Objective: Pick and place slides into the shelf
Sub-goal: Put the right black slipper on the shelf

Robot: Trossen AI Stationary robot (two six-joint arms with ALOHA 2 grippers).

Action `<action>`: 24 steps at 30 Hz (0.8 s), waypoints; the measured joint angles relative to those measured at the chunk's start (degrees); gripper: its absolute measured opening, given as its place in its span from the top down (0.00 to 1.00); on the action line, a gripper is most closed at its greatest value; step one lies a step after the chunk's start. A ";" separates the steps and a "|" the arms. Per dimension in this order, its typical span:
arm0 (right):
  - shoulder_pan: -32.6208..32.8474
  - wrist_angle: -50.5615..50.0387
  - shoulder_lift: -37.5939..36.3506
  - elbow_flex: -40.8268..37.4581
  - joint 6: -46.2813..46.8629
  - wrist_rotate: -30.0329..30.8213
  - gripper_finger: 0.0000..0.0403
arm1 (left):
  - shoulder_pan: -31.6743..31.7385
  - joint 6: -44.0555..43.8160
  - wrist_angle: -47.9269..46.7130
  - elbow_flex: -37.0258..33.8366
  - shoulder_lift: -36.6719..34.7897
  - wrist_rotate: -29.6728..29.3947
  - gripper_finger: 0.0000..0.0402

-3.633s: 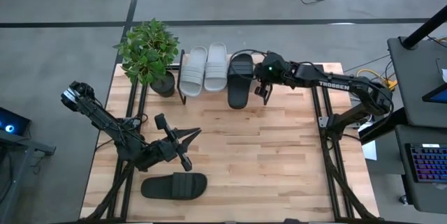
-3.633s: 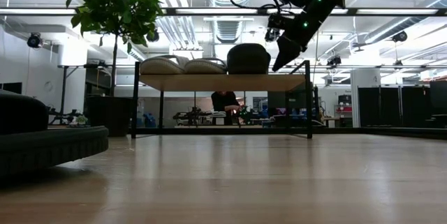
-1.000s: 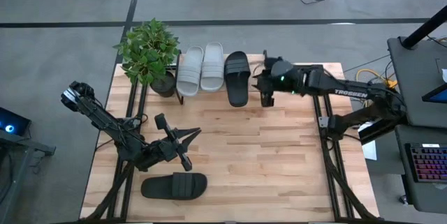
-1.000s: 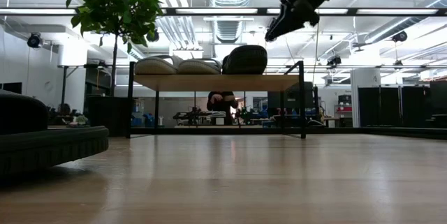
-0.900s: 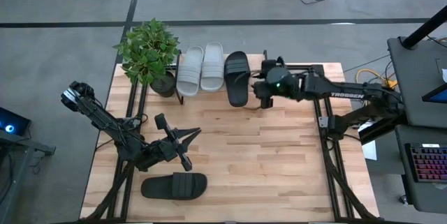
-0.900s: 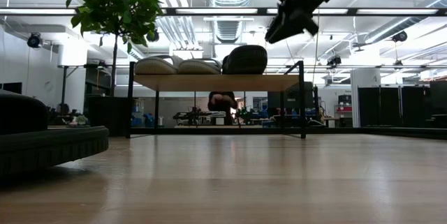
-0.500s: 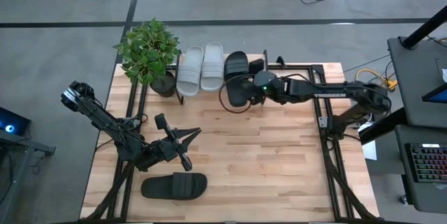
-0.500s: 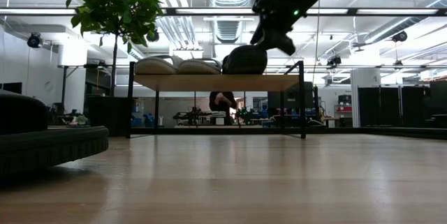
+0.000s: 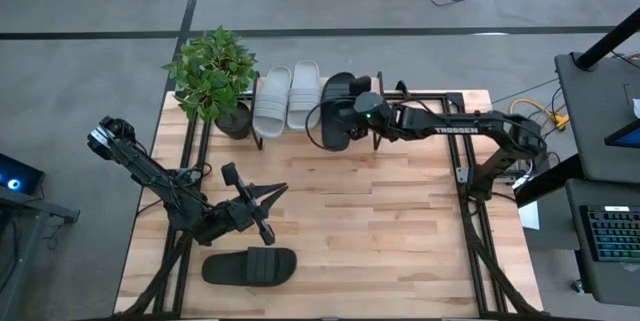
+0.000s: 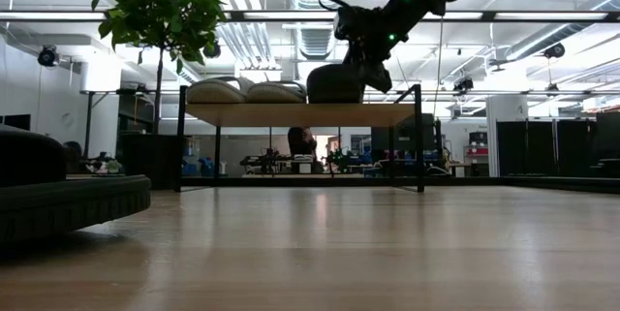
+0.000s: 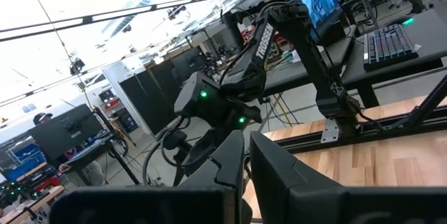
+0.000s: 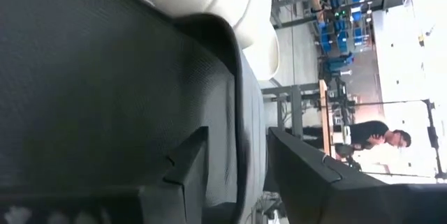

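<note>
Right gripper point(image 9: 352, 121) straddling black slide's point(image 9: 333, 133) edge, fingers spread; could nudge it off shelf point(image 10: 300, 113) onto tabletop.

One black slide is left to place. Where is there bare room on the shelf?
The shelf is bare at its right end, beyond the right end effector. Crowded: two grey slides, then the black slide with the right end effector at it.

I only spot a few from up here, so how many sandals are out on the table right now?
4: two light grey slides and one black slide sit on the shelf; another black slide lies on the tabletop's near edge.
</note>
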 joint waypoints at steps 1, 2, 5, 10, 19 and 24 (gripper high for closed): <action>-0.27 0.20 0.20 0.26 0.15 -0.01 0.66 | 0.00 0.01 0.00 0.00 0.01 0.01 0.97; -0.58 0.28 0.25 0.29 0.24 -0.01 0.67 | 0.00 -0.01 0.00 0.00 0.00 0.00 0.97; -0.91 0.12 0.22 0.29 0.28 -0.02 0.69 | 0.00 -0.01 0.00 0.00 0.00 0.01 0.97; -0.86 0.11 0.02 0.29 -0.13 -0.20 0.81 | 0.00 0.00 0.00 0.00 -0.01 0.00 0.97; -0.99 0.52 0.08 0.29 -0.96 -1.43 0.96 | 0.00 -0.01 0.00 0.00 0.01 0.01 0.97; -0.99 2.10 0.08 0.27 -3.63 -1.43 0.97 | 0.00 0.01 0.00 0.00 -0.01 0.01 0.97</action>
